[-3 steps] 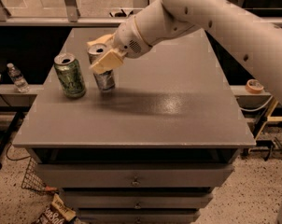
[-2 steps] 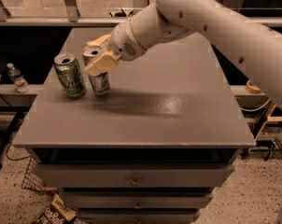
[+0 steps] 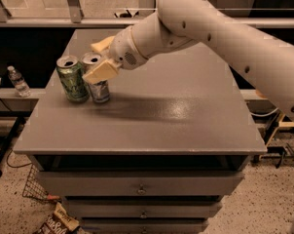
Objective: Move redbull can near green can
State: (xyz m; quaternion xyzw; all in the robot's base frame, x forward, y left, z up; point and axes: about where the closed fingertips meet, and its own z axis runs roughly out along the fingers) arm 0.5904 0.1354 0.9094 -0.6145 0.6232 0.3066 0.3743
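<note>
We are holding the redbull can (image 3: 99, 90) in our gripper (image 3: 91, 61), its two tan fingers (image 3: 102, 72) pressing on the can's upper part from the 12 and 6 o'clock sides, while our white arm (image 3: 210, 28) is reaching in from 2 o'clock. The redbull can is standing upright on the grey table (image 3: 186, 116), toward its 10 o'clock corner, just beside the green can (image 3: 73, 79) at that can's 3 o'clock; we cannot tell whether they are touching. A water bottle (image 3: 18, 81) is standing off the table at 9 o'clock.
</note>
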